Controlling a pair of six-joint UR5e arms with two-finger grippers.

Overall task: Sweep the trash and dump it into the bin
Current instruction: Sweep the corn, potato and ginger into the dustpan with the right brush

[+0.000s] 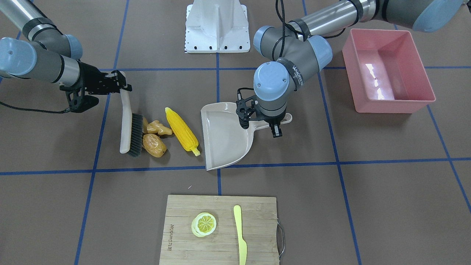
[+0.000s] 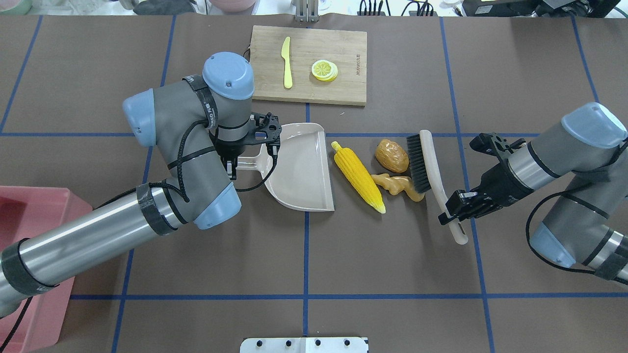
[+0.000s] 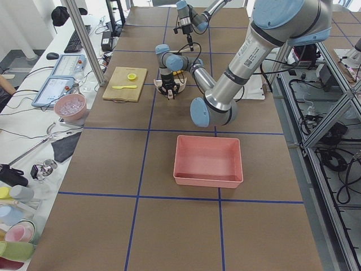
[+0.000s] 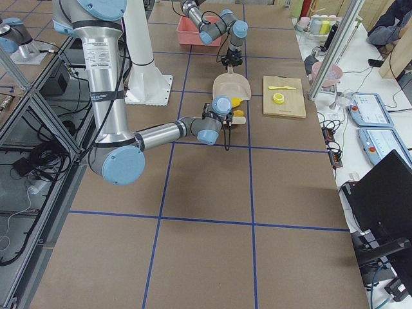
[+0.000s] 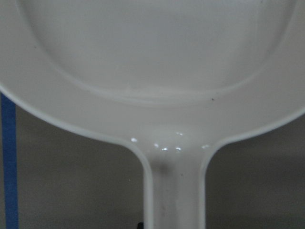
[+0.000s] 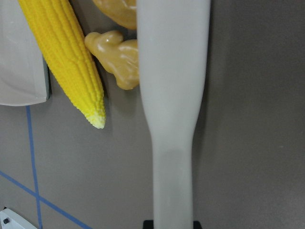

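Note:
The trash lies in a loose row on the brown table: a yellow corn cob, a tan ginger root and a brown potato. My right gripper is shut on the handle of a beige brush, whose dark bristles touch the ginger and the potato. On the other side of the corn lies a beige dustpan, its mouth facing the trash, with my left gripper shut on its handle. The pink bin stands apart, out beyond my left arm, with nothing visible inside.
A bamboo cutting board at the table's far side carries a lemon slice and a pale yellow knife. The white robot base plate sits at the near middle edge. Blue tape lines cross the table.

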